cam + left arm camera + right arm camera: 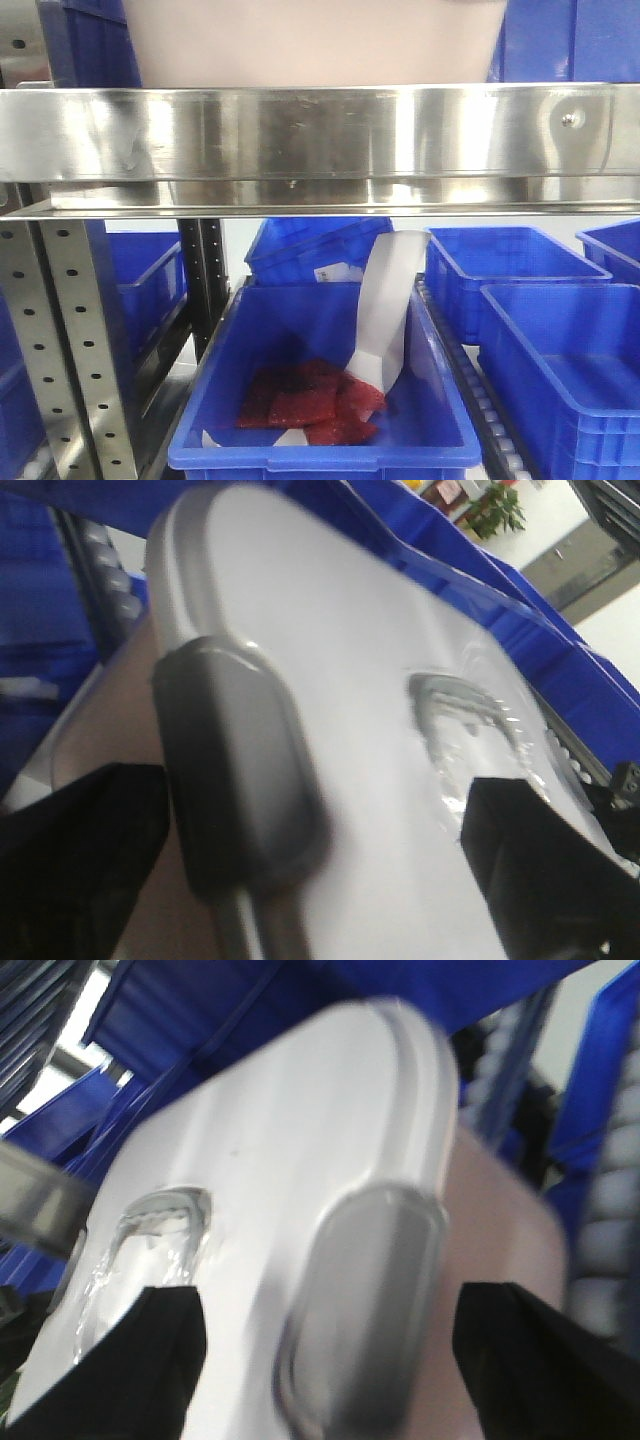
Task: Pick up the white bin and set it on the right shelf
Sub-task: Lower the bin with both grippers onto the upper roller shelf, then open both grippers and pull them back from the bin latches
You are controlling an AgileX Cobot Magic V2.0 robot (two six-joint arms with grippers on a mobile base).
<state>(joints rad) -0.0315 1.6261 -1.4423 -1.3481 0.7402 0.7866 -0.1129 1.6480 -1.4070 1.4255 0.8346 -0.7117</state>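
White bin [310, 40] above right shelf [320, 130] rail; left gripper [310, 820] and right gripper [330, 1310], jaws spread, straddle its lid latches [235, 750], apparently steadying both ends.

Front view: top edge crops the white bin [310, 45], and the right shelf [320, 135] rail hides its base. Both wrist views are blurred. Left gripper [310, 865] and right gripper [330, 1360] fingers run off the btm edge, so you can't tell if they're clamping. Crate label [335, 272]: too small to read.
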